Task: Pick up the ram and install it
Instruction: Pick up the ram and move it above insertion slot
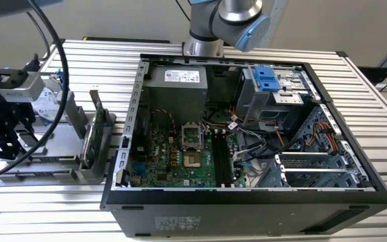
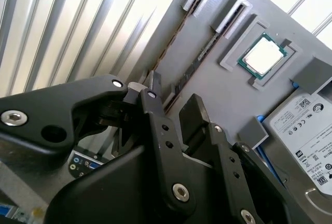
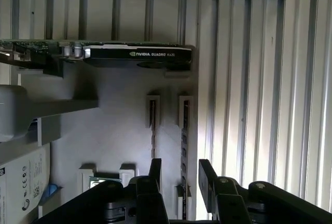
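Because the ram stands on edge in a slot of the gray holder, in the first wrist view, an off-centre drop could land a fingertip on it and crack it. In the second wrist view your gripper gapes empty, jaws either side of the ram's line. In the exterior view the wrist points down over the holder.

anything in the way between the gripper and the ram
Nothing visible. In the first wrist view the open gripper hangs over the ram, which stands in a slot of the gray tray, with only open space between.
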`<state>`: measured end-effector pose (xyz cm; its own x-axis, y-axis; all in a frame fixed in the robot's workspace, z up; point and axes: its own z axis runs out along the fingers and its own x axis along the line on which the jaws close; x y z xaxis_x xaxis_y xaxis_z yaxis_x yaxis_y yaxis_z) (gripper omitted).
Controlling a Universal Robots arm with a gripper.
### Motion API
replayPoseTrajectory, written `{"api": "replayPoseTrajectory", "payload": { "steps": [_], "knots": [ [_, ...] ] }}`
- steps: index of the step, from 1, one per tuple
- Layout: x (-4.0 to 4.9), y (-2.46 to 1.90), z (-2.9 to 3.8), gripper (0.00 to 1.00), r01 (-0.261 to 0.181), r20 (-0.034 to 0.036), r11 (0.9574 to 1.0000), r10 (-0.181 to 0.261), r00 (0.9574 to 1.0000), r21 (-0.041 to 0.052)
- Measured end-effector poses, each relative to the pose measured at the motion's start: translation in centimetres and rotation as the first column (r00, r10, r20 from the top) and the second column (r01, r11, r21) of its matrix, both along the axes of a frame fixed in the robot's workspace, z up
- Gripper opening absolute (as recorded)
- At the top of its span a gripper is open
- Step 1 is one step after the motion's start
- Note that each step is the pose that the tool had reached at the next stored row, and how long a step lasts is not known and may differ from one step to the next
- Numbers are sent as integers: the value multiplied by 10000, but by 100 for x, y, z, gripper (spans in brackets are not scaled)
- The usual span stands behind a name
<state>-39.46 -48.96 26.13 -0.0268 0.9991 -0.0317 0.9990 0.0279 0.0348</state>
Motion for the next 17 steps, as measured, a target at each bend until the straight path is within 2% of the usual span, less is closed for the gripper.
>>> {"api": "replayPoseTrajectory", "payload": {
  "steps": [17],
  "knots": [
    [0, 0, -51, 100, 0, 0, 10000, 0, 10000, -5]
  ]
}}
